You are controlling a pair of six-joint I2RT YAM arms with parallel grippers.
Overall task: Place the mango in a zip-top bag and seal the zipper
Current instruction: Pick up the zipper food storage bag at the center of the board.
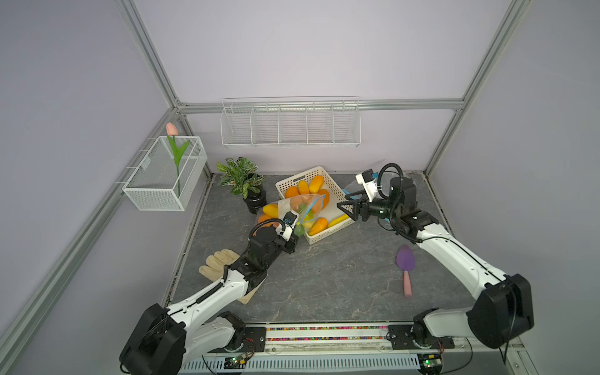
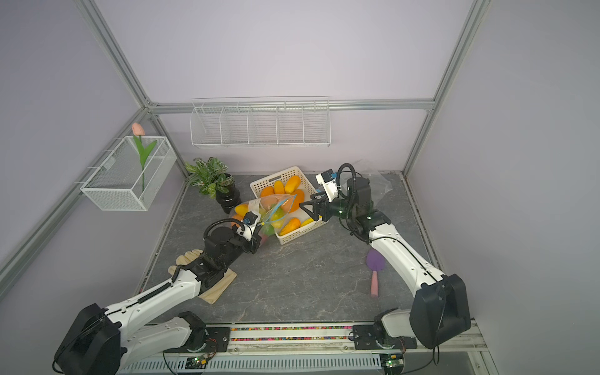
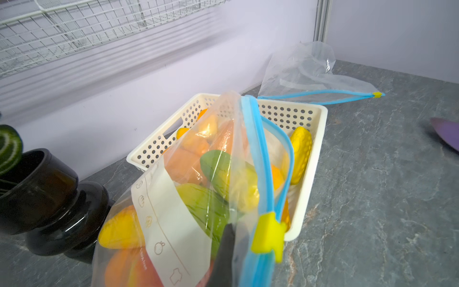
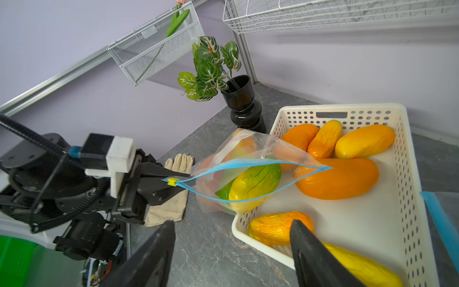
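Right wrist view: the zip-top bag point(image 4: 280, 149) is clamped at its slider corner by the left pincer point(image 4: 191, 179), the mango point(image 4: 255, 185) is seen inside it, the right pincer point(image 4: 233, 225) is held spread and empty.

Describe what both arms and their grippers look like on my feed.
The left arm and right arm have white shells with bulky black joint housings. A black ribbed cable loops over each wrist beside a white camera mount. The left gripper and right gripper have matte black, wedge-shaped fingers tapering to points. No markings are readable.
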